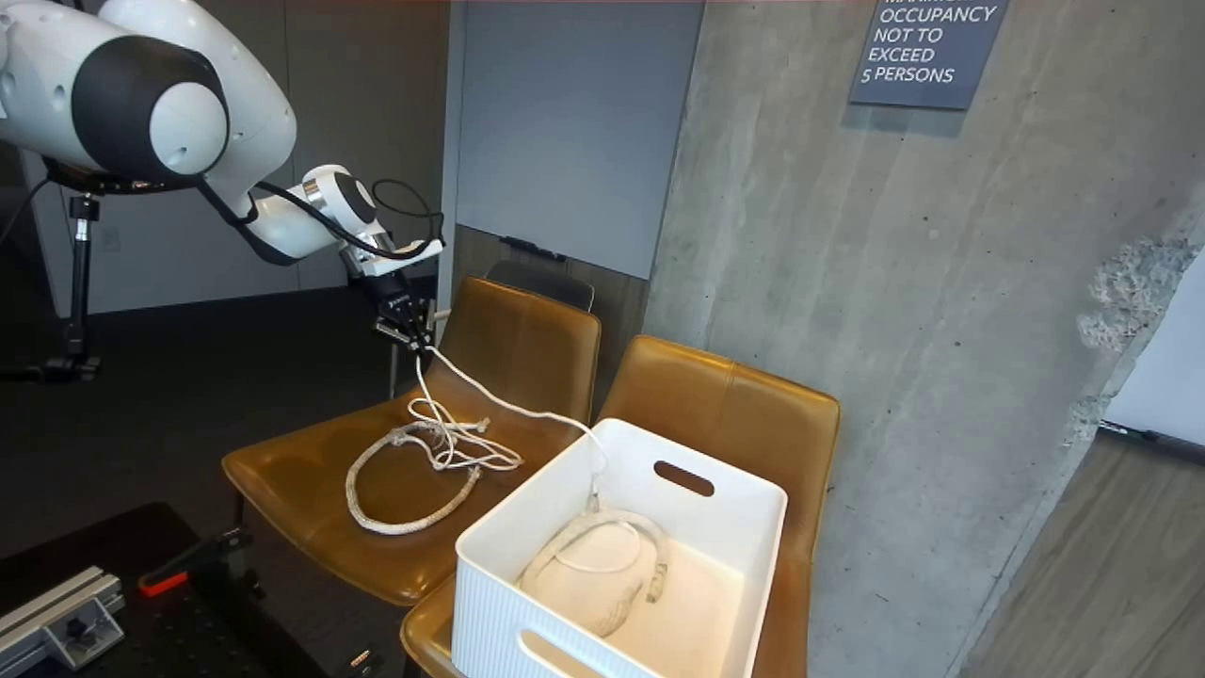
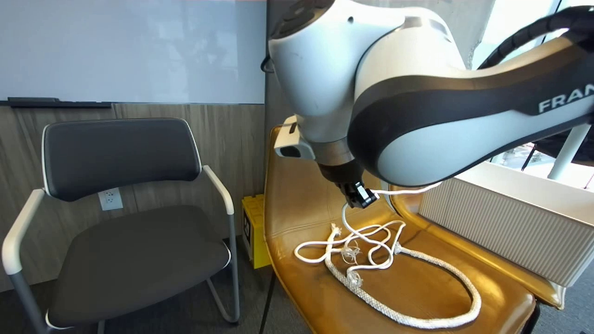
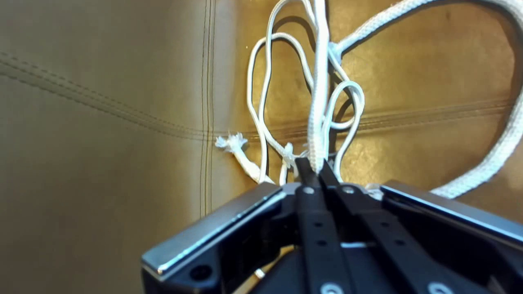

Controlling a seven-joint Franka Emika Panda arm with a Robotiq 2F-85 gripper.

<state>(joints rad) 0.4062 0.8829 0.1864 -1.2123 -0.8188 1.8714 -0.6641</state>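
A thin white cord (image 3: 321, 81) is pinched between the fingertips of my gripper (image 3: 317, 165), which is shut on it. In both exterior views the gripper (image 1: 411, 341) hangs above the seat of a tan leather chair (image 1: 282, 471). From the jaws one length of cord (image 1: 513, 407) stretches over to a white bin (image 1: 499, 621). Another length drops to a loose tangle of cord (image 2: 371, 266) on the seat. A thicker braided rope (image 2: 417, 322) curves around beside the tangle, with a frayed end (image 3: 233, 143). Inside the bin lies another thick rope (image 1: 650, 537).
The bin stands on a second tan chair (image 1: 734, 405) next to the first, by a concrete wall (image 1: 941, 330). A grey armchair (image 2: 130, 260) and a yellow box (image 2: 257, 227) are nearby. At the lower left is a dark table with a metal rail (image 1: 66, 621).
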